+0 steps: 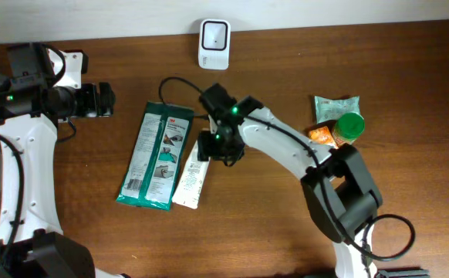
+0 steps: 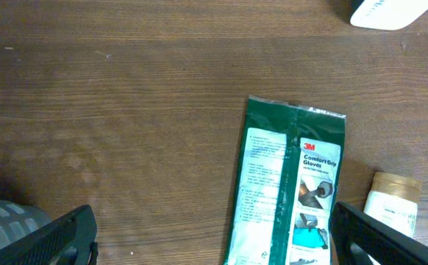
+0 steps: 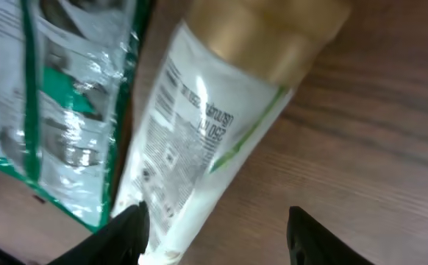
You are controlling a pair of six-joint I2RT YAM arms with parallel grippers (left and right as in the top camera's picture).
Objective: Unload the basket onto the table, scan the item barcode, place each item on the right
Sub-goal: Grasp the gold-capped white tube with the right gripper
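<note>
A white tube with a gold cap [image 1: 190,181] lies on the wooden table beside a green glove packet [image 1: 153,157]. The white barcode scanner [image 1: 214,44] stands at the table's far edge. My right gripper [image 1: 221,147] hovers over the tube's upper end. In the right wrist view this gripper [image 3: 221,237] is open. The tube [image 3: 199,125] runs down toward its left finger [image 3: 129,232], and bare wood shows before the right finger. My left gripper [image 1: 101,100] stays at the far left, wide open [image 2: 218,243], over bare wood beside the packet [image 2: 284,184], holding nothing.
At the right sit a green-lidded jar [image 1: 350,126], an orange item [image 1: 322,136] and a pale green packet [image 1: 335,106]. A black cable [image 1: 180,83] loops from the right wrist behind the green packet. The scanner's edge [image 2: 390,11] shows in the left wrist view.
</note>
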